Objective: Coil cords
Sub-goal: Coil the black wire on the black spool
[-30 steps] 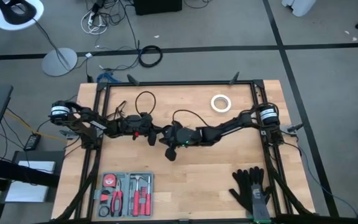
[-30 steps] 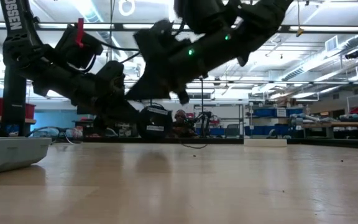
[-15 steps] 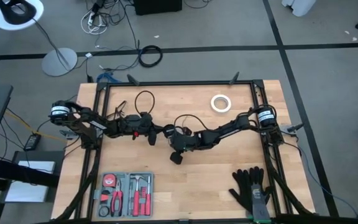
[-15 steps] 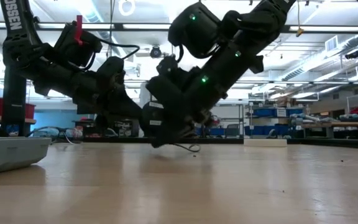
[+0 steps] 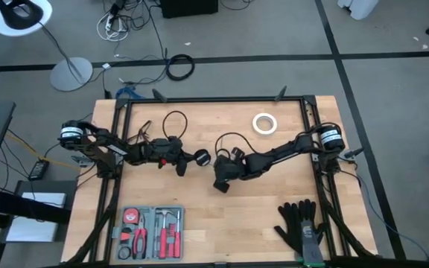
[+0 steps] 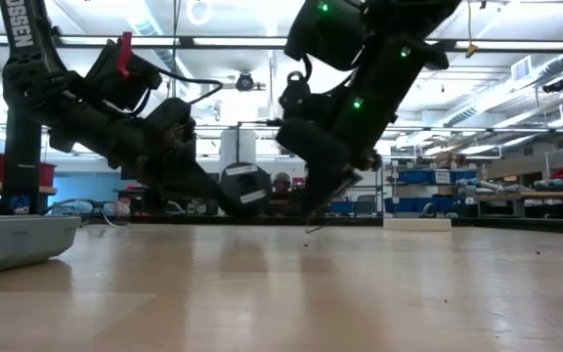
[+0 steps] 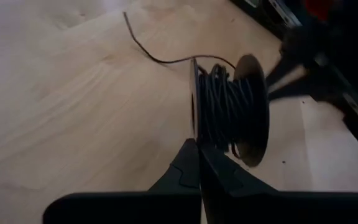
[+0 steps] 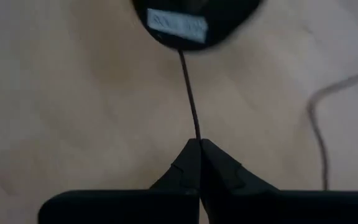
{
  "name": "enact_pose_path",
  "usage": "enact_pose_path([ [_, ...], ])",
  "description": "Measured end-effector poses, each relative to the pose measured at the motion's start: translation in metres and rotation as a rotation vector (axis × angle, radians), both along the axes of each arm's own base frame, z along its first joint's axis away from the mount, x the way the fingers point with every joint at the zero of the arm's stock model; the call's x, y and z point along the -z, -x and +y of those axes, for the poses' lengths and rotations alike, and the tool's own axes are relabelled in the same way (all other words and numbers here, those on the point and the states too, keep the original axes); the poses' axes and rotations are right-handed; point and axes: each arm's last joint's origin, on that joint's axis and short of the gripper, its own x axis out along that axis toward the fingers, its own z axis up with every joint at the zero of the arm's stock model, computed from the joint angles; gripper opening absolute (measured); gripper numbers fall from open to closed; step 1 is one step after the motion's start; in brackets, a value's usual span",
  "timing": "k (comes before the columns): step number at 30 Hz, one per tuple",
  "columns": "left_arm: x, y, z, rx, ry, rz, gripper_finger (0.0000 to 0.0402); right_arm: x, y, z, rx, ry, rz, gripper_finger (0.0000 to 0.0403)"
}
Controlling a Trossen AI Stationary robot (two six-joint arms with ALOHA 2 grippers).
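Observation:
A small round black spool [image 7: 229, 106] wound with thin black cord hangs just above the table near its middle, also in the high view [image 5: 201, 158] and the low view [image 6: 245, 188]. My left gripper [image 7: 197, 163] is shut on it, reaching from the table's left. My right gripper [image 8: 199, 144] is shut on the cord [image 8: 190, 93] a short way to the spool's right and points steeply down [image 6: 323, 207]. The left arm's own cable arches above the table beyond it, and the right arm's own cable loops beside that arm. My left gripper pinches the thin rim of one spool flange [image 7: 194, 138] between its two fingers, coming slanting down from the table's left. The spool stands on edge, clear of the table. My right gripper pinches a single strand of cord [image 8: 197, 135] at its fingertips, from above and slanting down. The strand runs straight and taut from the fingers to the spool [image 8: 178, 18].
A white tape ring [image 5: 264, 123] lies at the far right of the table. A grey tray of tools [image 5: 151, 232] sits at the near left and black gloves [image 5: 300, 223] at the near right. A black frame [image 5: 214, 99] borders the table.
My right gripper has gone toward the table's right edge, away from the spool, and has tipped from nearly level to pointing steeply down. The cord between it and the spool now stands drawn out. The left gripper and spool have kept still.

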Motion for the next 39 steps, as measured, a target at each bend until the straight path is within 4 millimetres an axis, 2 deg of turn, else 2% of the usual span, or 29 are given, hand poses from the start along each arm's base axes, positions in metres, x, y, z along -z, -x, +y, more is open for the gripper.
enact_pose_path([
  [4,0.000,0.000,-0.001,0.031,-0.012,-0.003,0.0000,-0.004,0.007,-0.006,0.033,0.002,0.052,0.0001],
  [9,0.001,0.001,-0.001,0.065,-0.020,0.007,0.0000,0.000,0.000,-0.009,0.027,-0.014,0.004,0.0016],
  [14,0.003,0.002,-0.002,0.071,-0.023,0.032,0.0000,-0.005,-0.008,-0.008,-0.011,-0.034,-0.081,0.0048],
  [20,0.004,0.002,-0.002,0.072,-0.023,0.036,0.0000,-0.004,-0.006,-0.007,-0.075,-0.045,-0.040,0.0097],
  [23,0.006,0.003,-0.002,0.074,-0.017,0.059,0.0000,-0.014,0.003,-0.004,-0.103,-0.028,0.011,0.0115],
  [29,0.007,0.004,-0.002,0.082,-0.017,0.078,0.0000,-0.062,0.034,0.006,-0.155,0.032,0.041,0.0125],
  [33,0.007,0.004,-0.003,0.100,-0.028,0.081,0.0000,-0.092,0.058,0.016,-0.183,0.131,0.019,0.0125],
  [36,0.007,0.004,-0.003,0.106,-0.025,0.077,0.0000,-0.100,0.082,0.022,-0.065,0.296,-0.063,0.0124],
  [39,0.006,0.003,-0.003,0.105,-0.026,0.071,0.0000,-0.091,0.104,0.024,0.158,0.420,-0.198,0.0124],
])
